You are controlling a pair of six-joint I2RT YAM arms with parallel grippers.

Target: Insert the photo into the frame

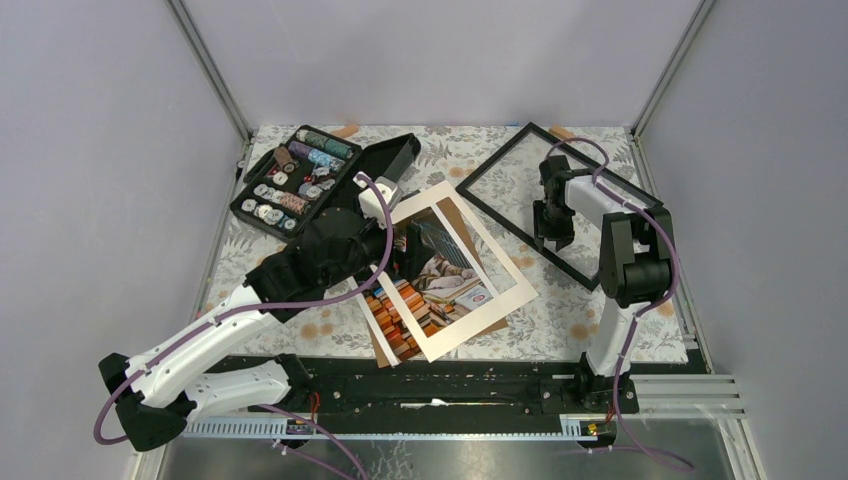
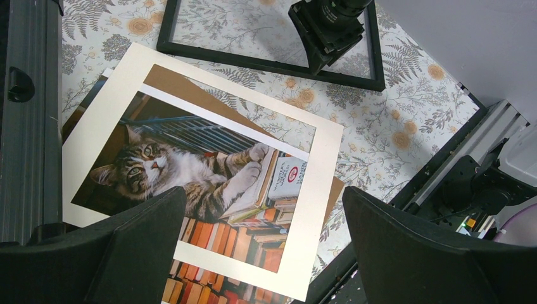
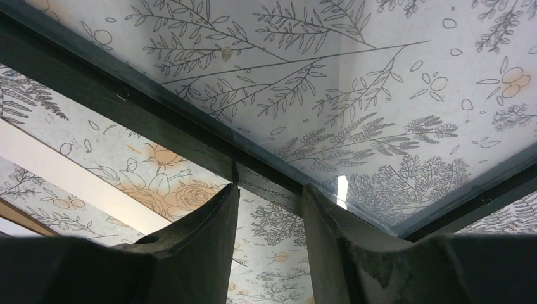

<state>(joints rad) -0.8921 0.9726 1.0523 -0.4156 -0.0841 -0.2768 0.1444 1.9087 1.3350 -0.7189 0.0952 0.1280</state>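
Cream mat (image 2: 320, 183) overlapping photo (image 2: 190, 171), thread case (image 1: 300, 180) nearby, left claw (image 2: 263, 199) spread wide, right claw (image 3: 269, 190) part-open at frame (image 3: 158, 120)

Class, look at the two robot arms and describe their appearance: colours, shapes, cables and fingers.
Both the left arm and the right arm have white links, chunky black joints, and a purple cable looping loosely alongside. The left gripper has two broad, matte black fingers with rounded tips. The right gripper has narrower, tapering black fingers, slightly scuffed.
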